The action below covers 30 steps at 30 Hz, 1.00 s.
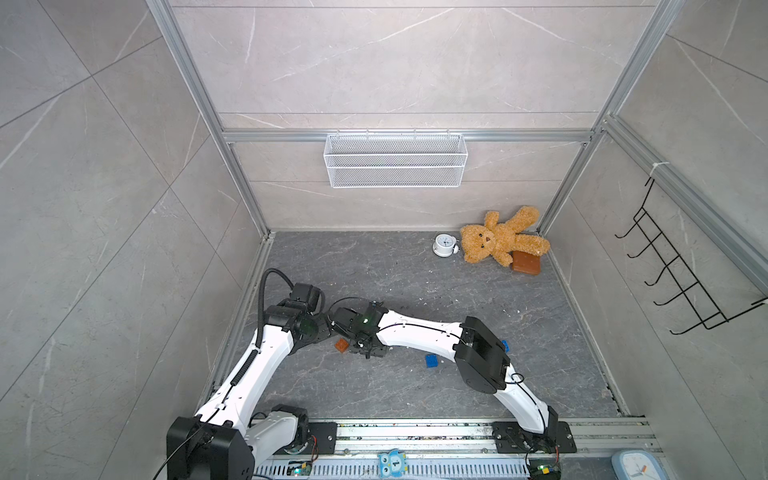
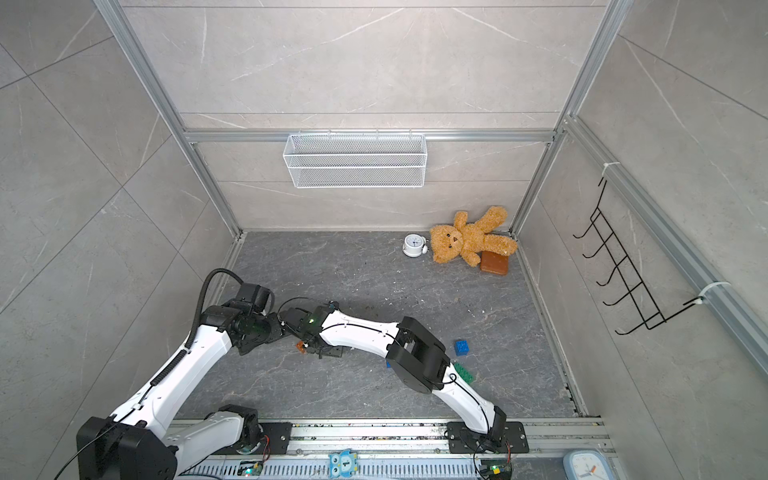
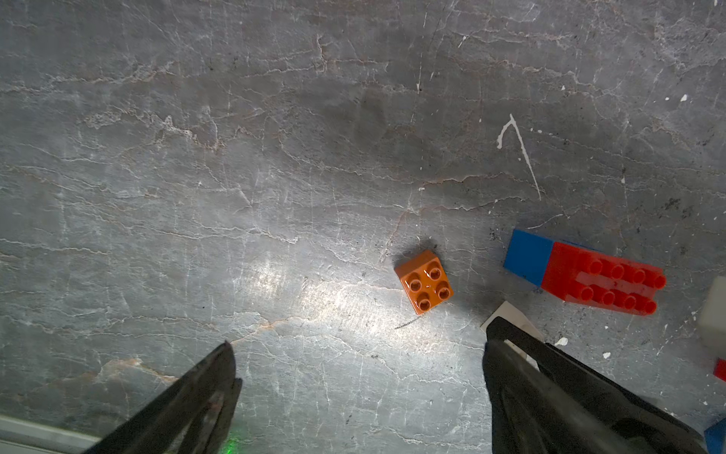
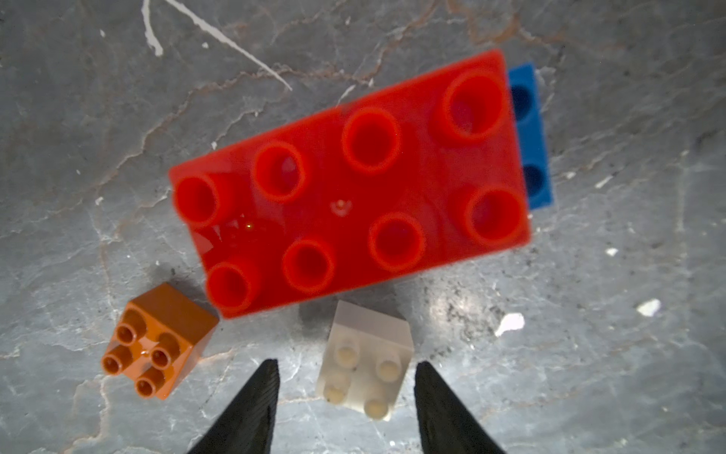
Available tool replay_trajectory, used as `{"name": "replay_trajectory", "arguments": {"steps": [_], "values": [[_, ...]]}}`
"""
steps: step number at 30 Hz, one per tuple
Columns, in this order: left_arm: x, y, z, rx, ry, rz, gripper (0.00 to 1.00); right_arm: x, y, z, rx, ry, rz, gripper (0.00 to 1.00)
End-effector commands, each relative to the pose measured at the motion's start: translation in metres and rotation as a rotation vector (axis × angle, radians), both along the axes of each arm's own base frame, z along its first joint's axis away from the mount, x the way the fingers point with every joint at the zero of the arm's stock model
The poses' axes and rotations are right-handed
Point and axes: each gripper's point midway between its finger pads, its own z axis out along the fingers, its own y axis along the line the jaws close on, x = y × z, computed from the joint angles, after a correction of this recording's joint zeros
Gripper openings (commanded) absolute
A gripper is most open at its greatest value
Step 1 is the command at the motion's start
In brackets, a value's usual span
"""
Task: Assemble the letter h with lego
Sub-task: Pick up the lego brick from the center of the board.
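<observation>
In the right wrist view a white square lego brick [image 4: 367, 361] lies on the dark floor between the fingers of my right gripper [image 4: 346, 362]. The gripper is open, with a gap on each side of the brick. Just beyond it stands a long red brick [image 4: 353, 188] with a blue brick [image 4: 532, 137] showing under one end. A brown square brick [image 4: 157, 342] sits apart beside them. My left gripper [image 3: 359, 334] is wide open over bare floor, short of the brown brick [image 3: 424, 281]. Loose blue [image 2: 462, 347] and green [image 2: 464, 372] bricks lie further right in a top view.
A teddy bear [image 1: 500, 237], a small alarm clock [image 1: 444, 244] and a smooth brown block [image 1: 525, 262] lie in the back right corner. A wire basket [image 1: 395, 160] hangs on the back wall and a black hook rack [image 1: 685, 274] on the right wall.
</observation>
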Motion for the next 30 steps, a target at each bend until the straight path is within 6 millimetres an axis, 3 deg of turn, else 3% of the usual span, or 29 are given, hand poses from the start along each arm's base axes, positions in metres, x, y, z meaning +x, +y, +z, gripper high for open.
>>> {"name": "replay_trajectory", "arguments": {"steps": [1, 11, 30], "values": [[0.005, -0.001, 0.001, 0.006, -0.022, -0.014, 1.0, -0.005, -0.017, -0.017, -0.085, 0.012, -0.019, 0.57], [0.005, 0.0, 0.003, 0.009, -0.029, -0.014, 1.0, -0.01, -0.022, -0.028, -0.083, 0.031, -0.032, 0.58], [0.005, -0.001, 0.002, 0.008, -0.029, -0.019, 1.0, -0.016, -0.033, -0.032, -0.139, 0.018, -0.021, 0.44]]}}
